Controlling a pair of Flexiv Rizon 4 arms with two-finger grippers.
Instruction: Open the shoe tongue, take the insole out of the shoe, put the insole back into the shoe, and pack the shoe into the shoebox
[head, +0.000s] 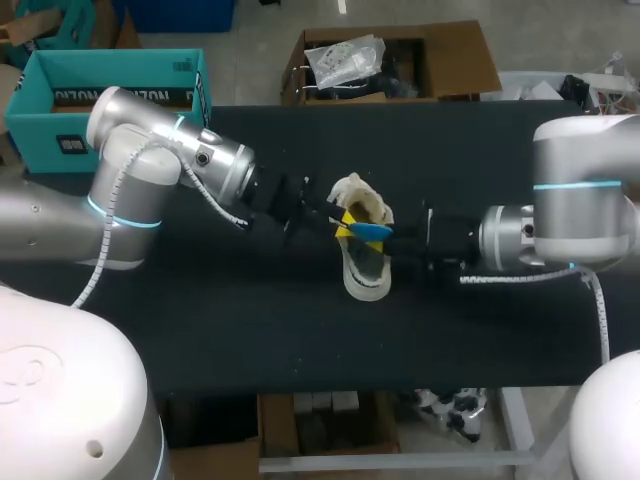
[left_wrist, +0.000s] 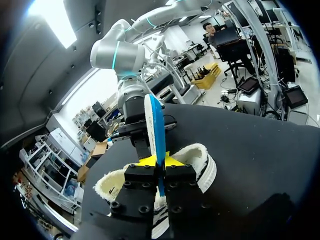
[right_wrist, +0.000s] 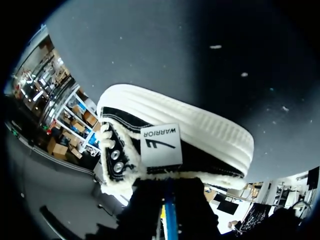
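A white shoe (head: 364, 262) with a fleece lining lies in the middle of the black table, its opening facing up. Above that opening my left gripper (head: 343, 226) is shut on a blue insole (head: 373, 230). In the left wrist view the insole (left_wrist: 155, 124) stands on edge, pinched between the yellow tips of the left gripper (left_wrist: 159, 161), with the shoe (left_wrist: 200, 159) under it. My right gripper (head: 399, 243) comes in from the right and is shut on the insole too. A teal shoebox (head: 100, 95) stands open at the back left.
The black table (head: 250, 330) shows bare cloth in front of the shoe and on both sides of it. Both arms meet at the shoe in the middle.
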